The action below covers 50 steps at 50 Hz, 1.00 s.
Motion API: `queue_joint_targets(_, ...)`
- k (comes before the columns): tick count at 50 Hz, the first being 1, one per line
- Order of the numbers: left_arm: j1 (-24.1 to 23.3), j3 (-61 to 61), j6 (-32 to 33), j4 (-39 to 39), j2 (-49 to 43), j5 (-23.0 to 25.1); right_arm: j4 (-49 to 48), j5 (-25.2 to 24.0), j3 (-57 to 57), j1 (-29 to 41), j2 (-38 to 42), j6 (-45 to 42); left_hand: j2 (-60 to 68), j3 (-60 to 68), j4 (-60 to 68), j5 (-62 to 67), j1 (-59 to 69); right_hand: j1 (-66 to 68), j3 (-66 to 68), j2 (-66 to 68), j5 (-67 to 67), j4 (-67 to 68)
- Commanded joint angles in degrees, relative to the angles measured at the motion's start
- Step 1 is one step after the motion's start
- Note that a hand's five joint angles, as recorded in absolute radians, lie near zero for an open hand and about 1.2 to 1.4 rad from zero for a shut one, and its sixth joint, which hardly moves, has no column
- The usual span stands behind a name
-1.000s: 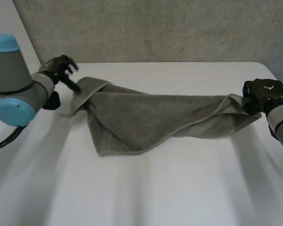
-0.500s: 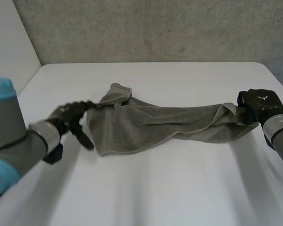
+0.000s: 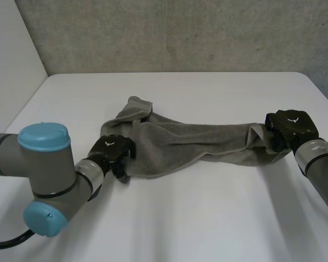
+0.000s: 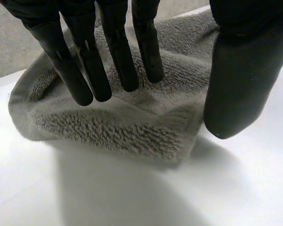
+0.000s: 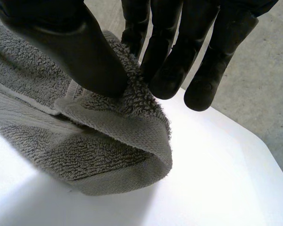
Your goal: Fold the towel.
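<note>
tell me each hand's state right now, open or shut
left hand: open, straight fingers over a corner of the towel, thumb apart beside it.
right hand: shut on the towel's other end, pinched between thumb and fingers.

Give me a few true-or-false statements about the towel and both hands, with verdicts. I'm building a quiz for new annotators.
1. The right hand pinches one end of the towel between thumb and fingers. True.
2. The towel lies as a neat, flat rectangle. False: it is rumpled and bunched, drawn out long between the two hands.
3. The left hand is at the towel's other end, its fingers straight over the cloth and its thumb apart beside it. True.
4. Part of the towel hangs over the edge of the table. False: all of it is over the white tabletop, well inside the edges.
</note>
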Motion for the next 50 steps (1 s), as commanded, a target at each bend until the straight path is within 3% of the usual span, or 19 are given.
queue_joint_targets(1,-0.42,3.54,-0.32,-0.18,-2.74,-1.91,0.07,0.0,-0.01,0.06,0.09,0.02,-0.9,-0.93,-1.11,-10.6,-1.02,4.84,3.83,5.15,4.06,3.54)
queue_joint_targets(10,-0.51,6.36,0.03,-0.18,-5.74,-4.38,-0.02,0.0,-0.1,-0.03,0.09,0.02,0.28,0.24,0.06,-9.43,0.16,4.84,3.83,5.15,4.06,3.54)
queue_joint_targets(14,-0.42,6.97,0.03,-0.35,-5.47,-6.14,0.07,-0.09,-0.28,-0.03,0.0,0.11,14.74,14.71,14.53,5.04,14.63,4.84,3.83,5.15,4.06,3.54)
queue_joint_targets(16,-0.24,7.06,-0.06,-0.44,-3.47,-7.54,0.68,-0.18,-0.54,-0.12,-0.79,0.2,29.3,29.27,29.09,19.6,29.19,4.84,3.83,5.15,4.06,3.54)
queue_joint_targets(19,-0.24,7.06,-0.32,-0.44,-1.43,-8.07,0.95,0.0,-0.8,0.06,-1.32,0.2,35.58,35.55,35.37,25.87,35.46,4.84,3.83,5.15,4.06,3.54)
queue_joint_targets(25,0.37,7.06,-0.5,-0.79,8.24,-8.42,5.43,-0.18,-2.82,0.67,-11.52,0.02,35.58,35.55,35.37,25.87,35.46,4.84,3.83,5.15,4.06,3.54)
queue_joint_targets(30,0.46,7.59,-0.06,-0.88,17.9,-8.07,17.44,-2.54,-12.72,-0.21,-23.09,-2.6,35.58,35.55,35.37,25.87,35.46,4.84,3.83,5.15,4.06,3.54)
queue_joint_targets(33,0.46,9.17,0.12,-1.58,23.79,-7.89,24.82,-4.56,-19.58,-0.29,-26.1,-4.97,35.58,35.55,35.37,25.87,35.46,4.84,3.83,5.15,4.06,3.54)
queue_joint_targets(38,1.34,12.59,0.2,-7.98,28.1,-7.81,35.19,-6.24,-26.36,-2.05,-24.53,-10.94,35.58,35.55,35.37,25.87,35.46,4.84,3.83,5.15,4.06,3.54)
queue_joint_targets(44,1.69,12.16,0.29,-15.29,26.69,-7.63,41.11,-6.59,-25.59,-2.93,-21.1,-17.29,35.58,35.55,35.37,25.87,35.46,4.84,3.83,5.15,4.06,3.54)
queue_joint_targets(50,2.21,13.38,0.91,-21.88,16.96,-7.72,41.64,-6.15,-23.48,-1.96,-14.33,-21.42,35.58,35.55,35.37,25.87,35.46,4.84,3.83,5.15,4.06,3.54)
